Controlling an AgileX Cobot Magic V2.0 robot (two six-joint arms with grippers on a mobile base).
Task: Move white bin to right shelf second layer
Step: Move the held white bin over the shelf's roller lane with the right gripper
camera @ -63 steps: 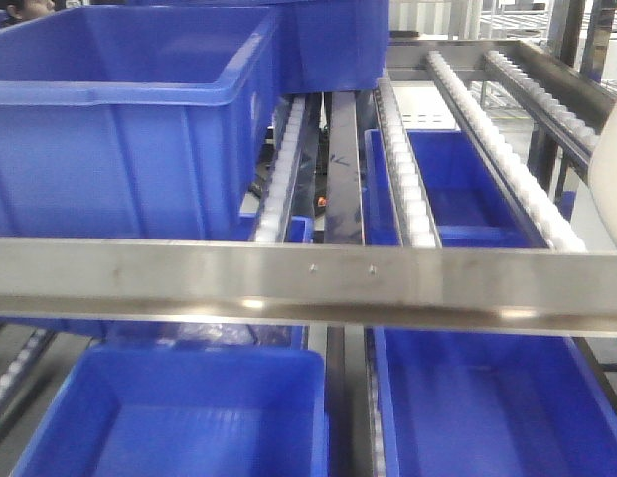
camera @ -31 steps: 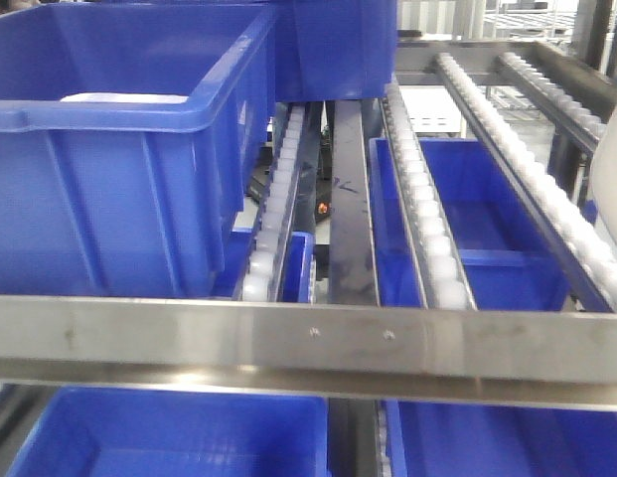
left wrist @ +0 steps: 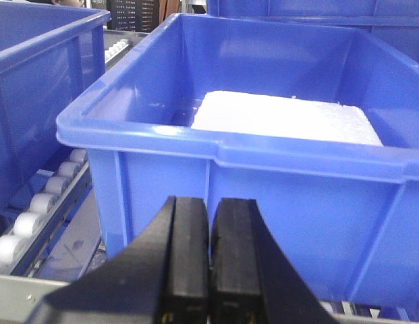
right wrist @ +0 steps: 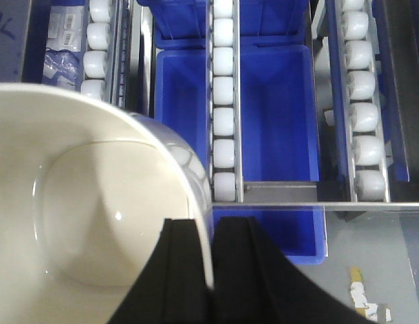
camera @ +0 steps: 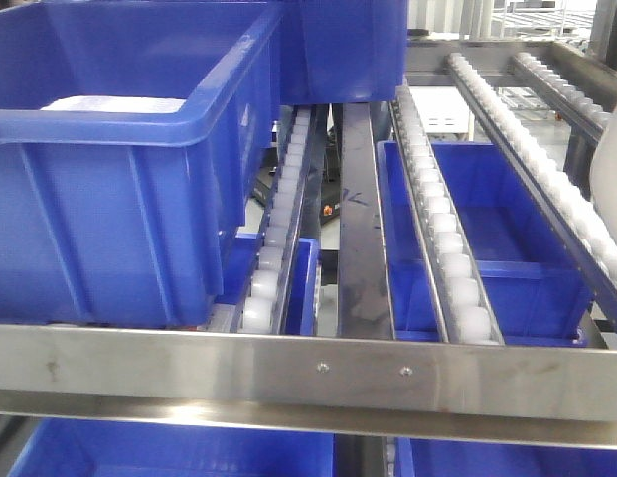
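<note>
The white bin (right wrist: pixel 81 202) is a glossy cream tub that fills the lower left of the right wrist view. My right gripper (right wrist: pixel 210 233) is shut on its rim, one finger inside and one outside the wall. The bin hangs above the roller lanes (right wrist: pixel 223 121) and the front rail (right wrist: pixel 317 204) of the shelf level. In the front view only a white sliver of the bin (camera: pixel 611 189) shows at the right edge, above the rollers (camera: pixel 437 229) and beyond the steel front rail (camera: pixel 189 373) with its two screws. My left gripper (left wrist: pixel 209 219) is shut and empty.
A large blue crate (camera: pixel 129 179) stands on the left lanes of this level; the left wrist view shows it (left wrist: pixel 276 189) just ahead of my left gripper, with a white slab (left wrist: pixel 283 118) inside. More blue crates (camera: pixel 487 229) sit on the level below.
The front rail has dropped lower in the front view and the shelf looks closer. The white bin's edge stays at the right border.
</note>
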